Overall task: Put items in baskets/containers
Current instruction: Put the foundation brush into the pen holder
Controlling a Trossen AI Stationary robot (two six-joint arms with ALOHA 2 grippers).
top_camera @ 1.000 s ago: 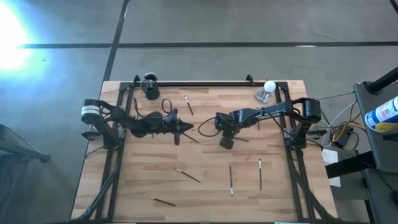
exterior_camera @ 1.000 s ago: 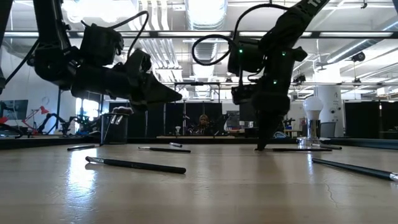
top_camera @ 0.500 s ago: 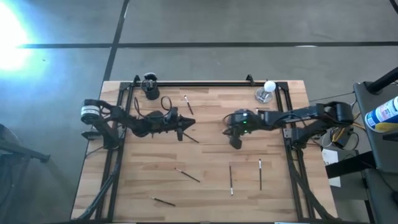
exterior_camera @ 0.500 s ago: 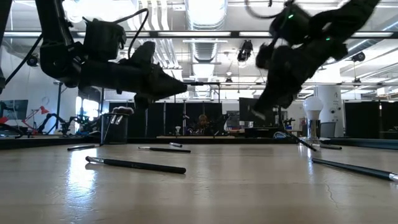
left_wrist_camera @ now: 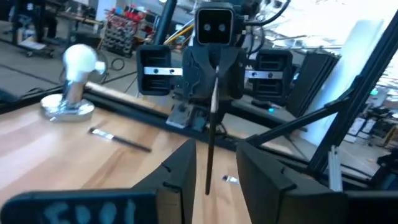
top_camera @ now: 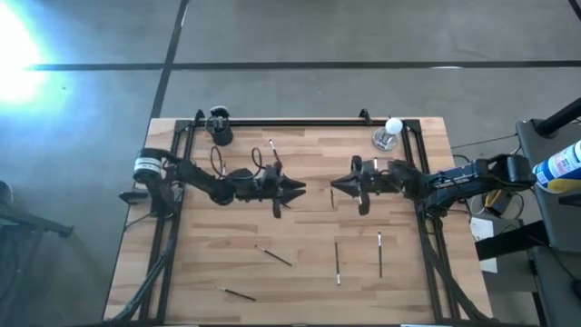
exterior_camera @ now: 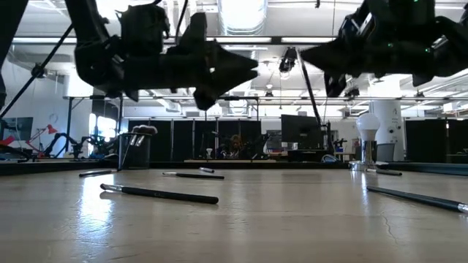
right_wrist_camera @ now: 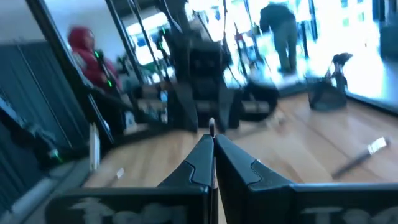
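A: Wooden slats form the table (top_camera: 300, 272), with a bright workshop hall behind it. What is each pincer doing?

B: The right gripper (top_camera: 336, 185) hangs above the table's middle, fingers (right_wrist_camera: 196, 163) pressed together on a thin dark brush (exterior_camera: 308, 89) that dangles at a slant, clear of the wood. The left gripper (top_camera: 298, 189) faces it, near but apart, fingers (left_wrist_camera: 180, 168) spread with nothing between them; from the left wrist, the brush stands in line with that gap.

A: Which step is this?

B: I judge it a hand-over in mid-air. The left fingers would need to come up around the shaft and close before the right ones let go, then carry it to the black cup (top_camera: 219, 128) at the far left corner, which already holds some brushes.

A: Where are the other brushes?

B: Several loose brushes (top_camera: 273, 256) lie scattered on the near half of the table. A round white lamp (top_camera: 391, 128) sits at the far right.

A: What differs from half a second ago?

B: The right gripper has lifted and turned to point at the left one, which has moved toward the centre.
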